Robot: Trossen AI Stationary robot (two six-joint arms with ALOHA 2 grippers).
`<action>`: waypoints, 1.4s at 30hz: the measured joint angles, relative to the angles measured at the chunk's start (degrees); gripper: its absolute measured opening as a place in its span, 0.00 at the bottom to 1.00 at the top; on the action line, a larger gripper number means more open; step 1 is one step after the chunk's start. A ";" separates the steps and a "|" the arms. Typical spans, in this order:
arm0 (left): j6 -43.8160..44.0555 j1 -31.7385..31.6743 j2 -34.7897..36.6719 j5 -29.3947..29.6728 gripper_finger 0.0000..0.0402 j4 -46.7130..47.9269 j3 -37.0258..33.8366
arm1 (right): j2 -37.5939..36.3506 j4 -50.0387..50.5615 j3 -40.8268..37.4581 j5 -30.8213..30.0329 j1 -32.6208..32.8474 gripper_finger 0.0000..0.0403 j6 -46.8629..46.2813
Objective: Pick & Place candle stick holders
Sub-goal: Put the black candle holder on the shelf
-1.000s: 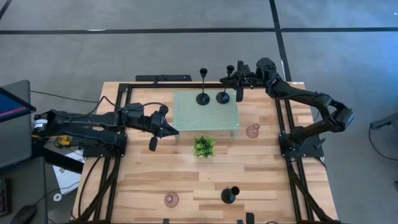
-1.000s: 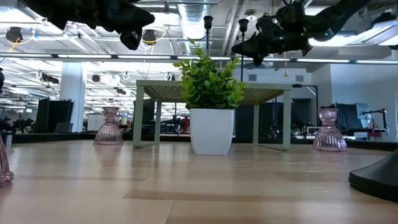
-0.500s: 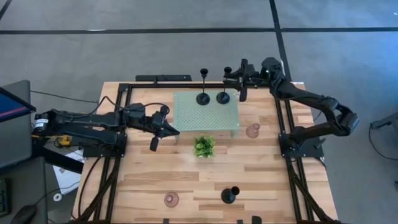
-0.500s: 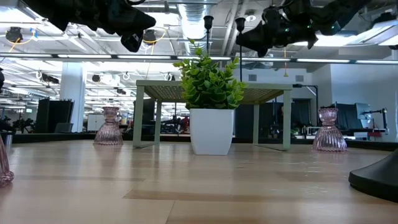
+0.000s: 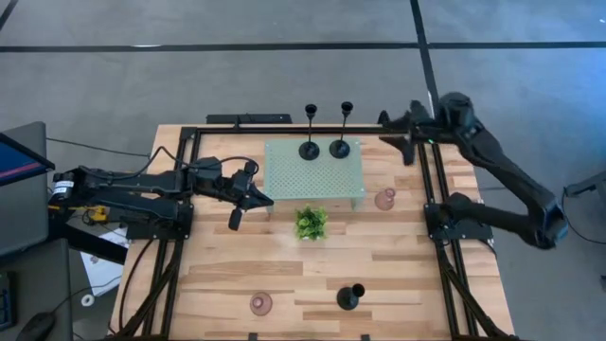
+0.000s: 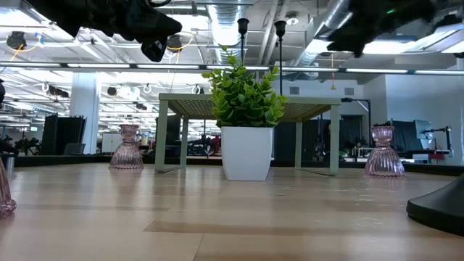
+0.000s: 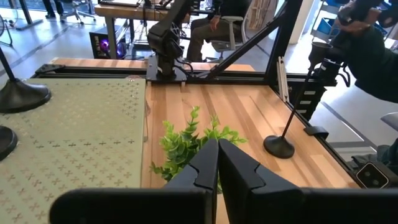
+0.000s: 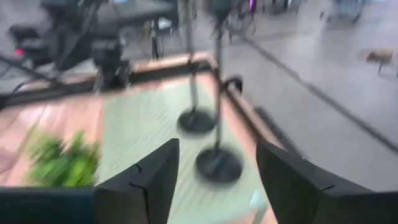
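Note:
Two black candle stick holders [image 5: 309,149] [image 5: 339,148] stand by their round bases on the mint-green perforated stand [image 5: 312,178]; both also show in the right wrist view [image 8: 196,119] [image 8: 217,163]. A third black holder [image 5: 348,297] stands on the table near its near edge. Pink glass holders stand on the table at the stand's right [image 5: 384,199] and near the near edge [image 5: 260,304]; the low view shows a third [image 6: 129,147]. My right gripper [image 5: 388,131] is open and empty, to the right of the stand's far corner. My left gripper [image 5: 265,200] is shut and empty, raised at the stand's left edge.
A small green plant in a white pot [image 5: 310,223] stands just in front of the stand. Black frame rails [image 5: 180,237] [image 5: 440,237] run along the table's left and right sides. Bare wood lies between the plant and the near holders.
My right gripper has drawn back from the right-hand black holder on the stand, going toward the table's right edge and a little up. Both holders on the stand stay where they were.

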State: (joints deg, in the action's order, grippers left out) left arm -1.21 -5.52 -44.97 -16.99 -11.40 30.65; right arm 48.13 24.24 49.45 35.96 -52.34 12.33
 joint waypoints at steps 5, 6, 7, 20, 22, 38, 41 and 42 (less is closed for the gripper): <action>0.00 0.01 0.00 0.00 0.03 -0.02 0.00 | -11.42 18.32 -0.02 0.03 2.22 0.41 1.44; -0.01 0.09 0.00 0.01 0.03 -0.03 0.00 | -13.51 20.71 -0.02 0.03 3.11 0.39 0.90; 0.00 0.29 -0.05 0.02 0.03 -0.05 0.00 | -15.50 22.51 -0.02 0.03 4.16 0.37 -0.11; 0.00 6.78 -0.15 0.01 0.03 -0.58 0.00 | -44.45 18.06 -13.02 0.08 15.69 0.24 -20.11; 0.00 7.63 -0.15 0.07 0.03 -0.66 0.02 | -47.70 15.54 -16.48 0.14 15.74 0.24 -22.84; -0.02 17.35 -0.20 10.42 0.03 -1.85 0.04 | -43.65 -4.37 -23.52 2.43 26.79 0.24 -28.04; -0.02 18.51 -0.20 12.83 0.03 -1.97 0.04 | -43.02 -6.12 -23.51 -1.48 30.25 0.24 -28.07; -0.02 18.77 -0.20 13.48 0.03 -1.97 0.04 | -42.50 -7.35 -23.51 -1.87 31.32 0.24 -28.07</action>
State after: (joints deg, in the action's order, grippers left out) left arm -1.23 13.25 -45.17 -3.52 -13.37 30.70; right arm 5.63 16.89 25.94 34.09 -21.02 -15.74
